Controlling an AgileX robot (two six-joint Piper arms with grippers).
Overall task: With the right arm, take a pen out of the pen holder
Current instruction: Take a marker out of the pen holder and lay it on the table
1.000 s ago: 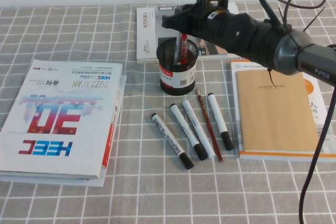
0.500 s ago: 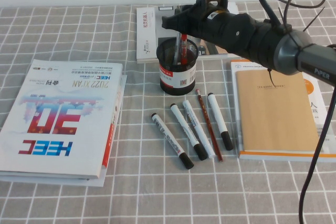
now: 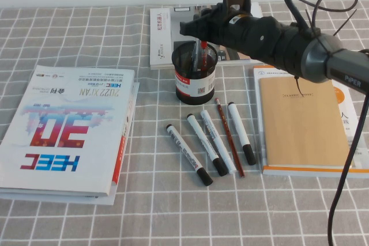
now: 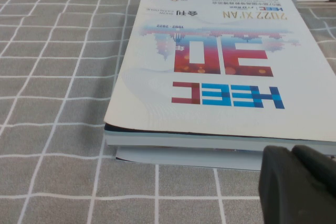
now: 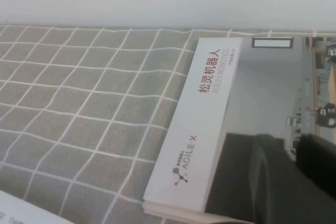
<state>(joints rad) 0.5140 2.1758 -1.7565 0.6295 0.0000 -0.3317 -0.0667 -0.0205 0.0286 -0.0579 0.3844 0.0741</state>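
grey checked cloth bears the pen holder (image 3: 195, 84) mid-table, a red pen (image 3: 201, 56) upright inside. right gripper (image 3: 200, 37) pinches its top from above; best lift straight up, clear of the mesh rim. left gripper (image 4: 294, 179) hangs low beside the magazine (image 4: 220, 66), spread or not i cannot tell.

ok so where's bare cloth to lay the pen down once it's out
Bare cloth lies between the HEEC magazine and the loose markers, and along the near edge in front of them. Crowded: around the pen holder, where the right gripper grips a red pen, and beside the tan notebook. The left gripper sits by the magazine's edge.
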